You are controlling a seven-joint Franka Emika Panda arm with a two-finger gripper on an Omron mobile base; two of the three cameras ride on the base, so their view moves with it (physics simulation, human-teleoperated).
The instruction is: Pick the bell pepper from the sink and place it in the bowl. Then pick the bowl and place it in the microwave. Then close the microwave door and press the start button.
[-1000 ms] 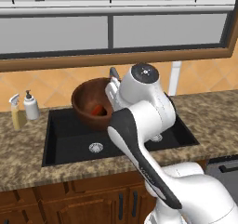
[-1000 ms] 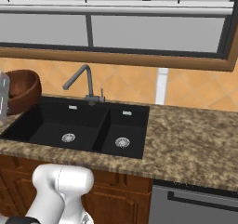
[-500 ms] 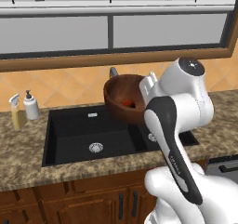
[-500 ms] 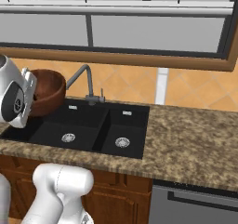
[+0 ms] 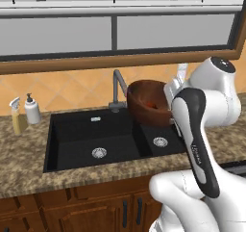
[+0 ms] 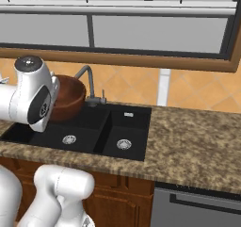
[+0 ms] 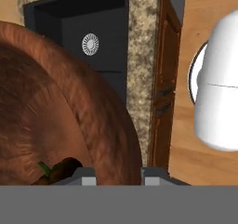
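So the black rectangular double-basin sink [image 5: 96, 135] is sitting there with just its two round steel drains showing, and the wide dark reddish-brown wooden-looking bowl [image 5: 146, 103] hangs tilted in the air above the smaller basin, just right of the tall grey faucet [image 5: 116, 89], with the small reddish-orange bell pepper [image 5: 151, 104] lying down inside it. Compared to half a second ago the bowl has swung further right across the sink. The two-finger gripper [image 7: 114, 177] is clamped on the bowl's rim, one fingertip inside and one outside, with open speckled granite counter [image 6: 188, 141] beyond the sink's right edge.
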